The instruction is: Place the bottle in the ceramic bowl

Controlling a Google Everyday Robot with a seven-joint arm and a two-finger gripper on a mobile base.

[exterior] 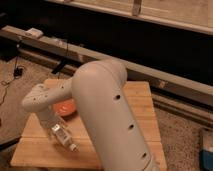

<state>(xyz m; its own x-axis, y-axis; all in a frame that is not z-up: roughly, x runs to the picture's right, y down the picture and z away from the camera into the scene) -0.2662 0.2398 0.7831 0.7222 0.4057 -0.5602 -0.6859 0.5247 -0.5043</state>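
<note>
The bottle [63, 137] is small, clear-whitish with a pale cap. It sits tilted over the front left part of the wooden table [140, 115], cap pointing front right. The ceramic bowl [66, 106] is orange-red and stands on the table just behind the bottle, partly hidden by my arm. My gripper [54, 129] is at the end of the white arm, right at the bottle's upper end, a little in front of the bowl. The big white arm link [107, 115] covers the middle of the table.
A long low ledge [150, 75] runs across behind the table, with a small white box [34, 32] on its left end. Cables [17, 67] lie on the floor at left. A blue object [207, 150] stands on the floor at far right.
</note>
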